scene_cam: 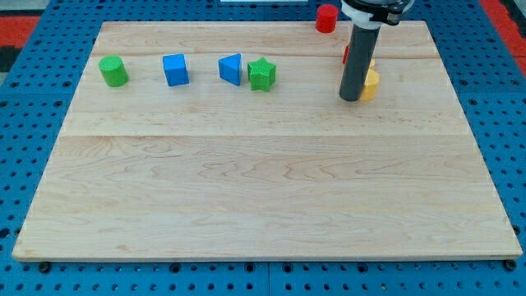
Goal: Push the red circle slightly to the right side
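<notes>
Occlusion by the rod concealed most of a yellow block (371, 82) and a red block (346, 54) behind it, so neither shape could be determined, and the arm above was cut off by the view's top edge. My tip (350, 99) rested on the worktop (263, 189) just left of the yellow block; no hand was fitted, so no opening applied. The red circle (327, 17), a short cylinder, stood at the worktop's top edge, up-left of the rod, apart from it.
</notes>
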Action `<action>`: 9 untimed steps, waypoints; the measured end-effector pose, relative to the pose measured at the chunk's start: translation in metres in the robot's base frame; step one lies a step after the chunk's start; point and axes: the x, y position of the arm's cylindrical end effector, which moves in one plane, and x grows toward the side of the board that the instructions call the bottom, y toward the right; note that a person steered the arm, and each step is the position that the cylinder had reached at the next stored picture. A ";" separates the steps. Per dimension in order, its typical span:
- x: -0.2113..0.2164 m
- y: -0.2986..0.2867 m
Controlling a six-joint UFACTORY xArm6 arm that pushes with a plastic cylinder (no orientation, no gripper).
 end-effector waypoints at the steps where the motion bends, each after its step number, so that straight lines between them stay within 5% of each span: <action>1: -0.043 -0.044; 4: -0.179 -0.083; 9: -0.179 0.000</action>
